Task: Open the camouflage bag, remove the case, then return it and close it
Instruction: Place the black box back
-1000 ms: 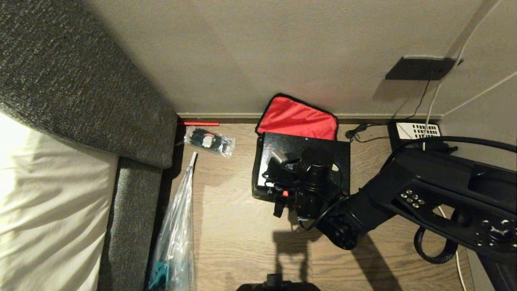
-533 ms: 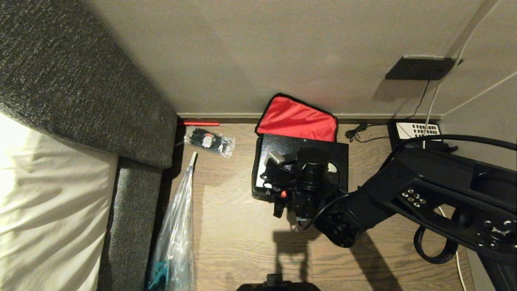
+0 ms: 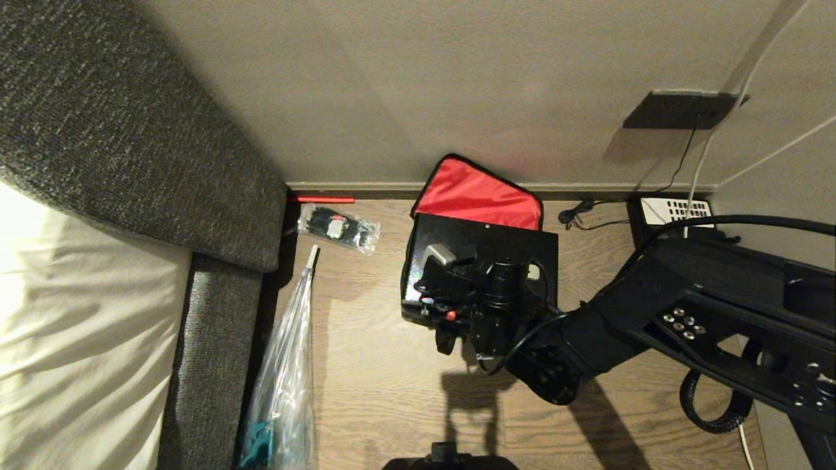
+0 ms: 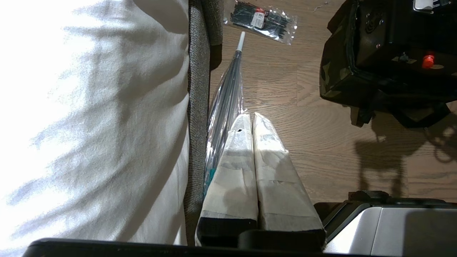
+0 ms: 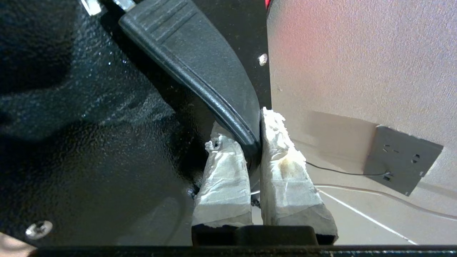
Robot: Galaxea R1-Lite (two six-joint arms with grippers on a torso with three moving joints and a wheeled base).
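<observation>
Your right gripper (image 5: 251, 142) is pinched on the case (image 3: 483, 238) handle, right by the wall (image 3: 457, 85). The red lid (image 3: 480, 192) leans on that wall behind. To the left, bare wood floor (image 3: 366, 365) lies open, up to the umbrella (image 3: 284, 378) beside the sofa (image 3: 215, 313).

A clear packet of black items (image 3: 338, 228) lies near a folded transparent umbrella (image 3: 284, 385).

right gripper (image 5: 251, 142): clamped tight, arm reaching in from right | left gripper (image 4: 251, 123): closed, parked low
</observation>
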